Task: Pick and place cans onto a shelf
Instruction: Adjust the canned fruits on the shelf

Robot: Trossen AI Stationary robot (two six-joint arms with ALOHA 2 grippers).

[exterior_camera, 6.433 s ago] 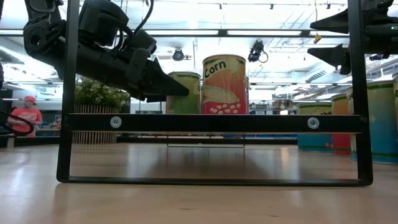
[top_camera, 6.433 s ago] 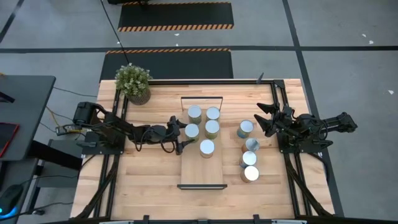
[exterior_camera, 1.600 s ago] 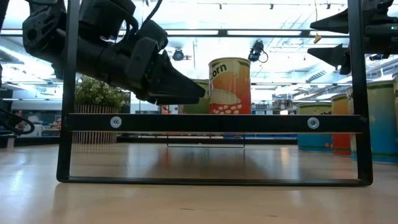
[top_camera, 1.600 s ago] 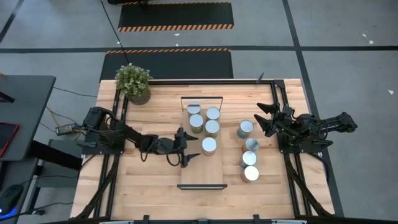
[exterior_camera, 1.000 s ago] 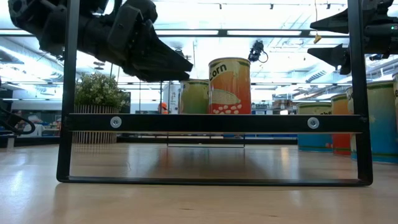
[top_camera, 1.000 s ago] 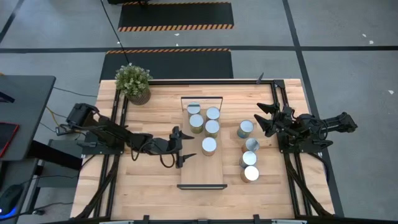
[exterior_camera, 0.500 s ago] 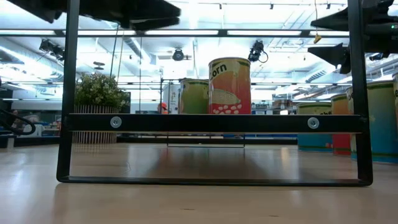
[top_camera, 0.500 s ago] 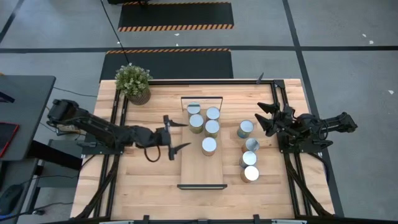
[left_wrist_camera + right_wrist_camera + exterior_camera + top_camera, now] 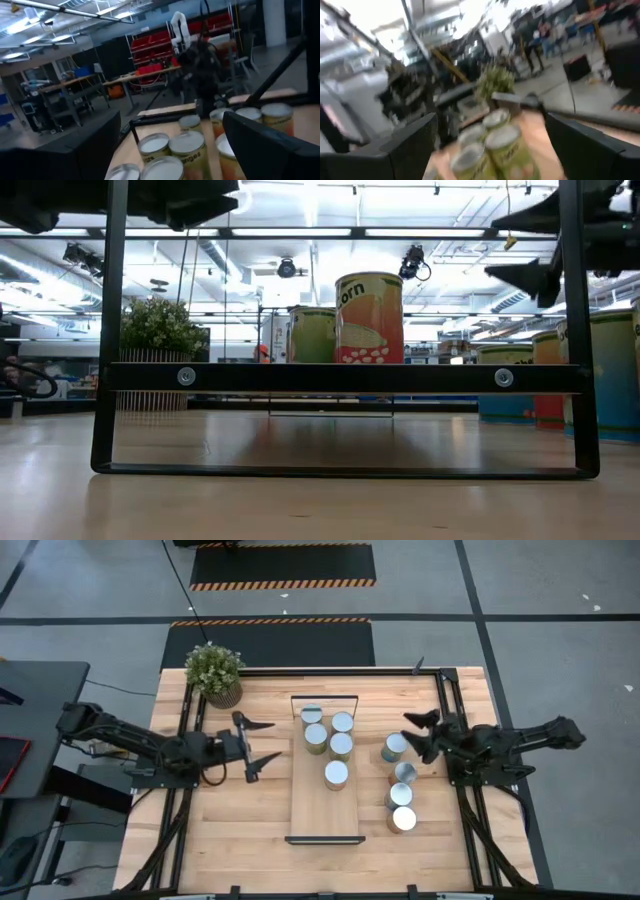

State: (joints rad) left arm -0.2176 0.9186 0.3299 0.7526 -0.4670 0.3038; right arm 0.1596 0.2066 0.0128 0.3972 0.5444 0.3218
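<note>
Five cans (image 9: 326,738) stand on the shelf (image 9: 324,815), grouped toward its far end, and four more cans (image 9: 400,783) wait on the bench (image 9: 230,830) beside it. The nearest of these, a can with a blue side (image 9: 394,747), sits just ahead of your right end effector (image 9: 418,734), whose fingers are spread apart and empty.

To do this pick well, I judge you should bring the right end effector straight over that blue can, fingers one on each side of it, and close low on the label, not near the shiny top. Lift clear before crossing to the shelf, because the neighbouring cans stand close together. Set it down on the bare near half of the shelf, well apart from the cans already there.

Your right arm reaches in from the bench's right edge, lying low and nearly level, pointing toward the shelf. Your left end effector (image 9: 255,741) is open and empty, held off the shelf's left side near the potted plant (image 9: 214,671), its arm folded back toward its base.
</note>
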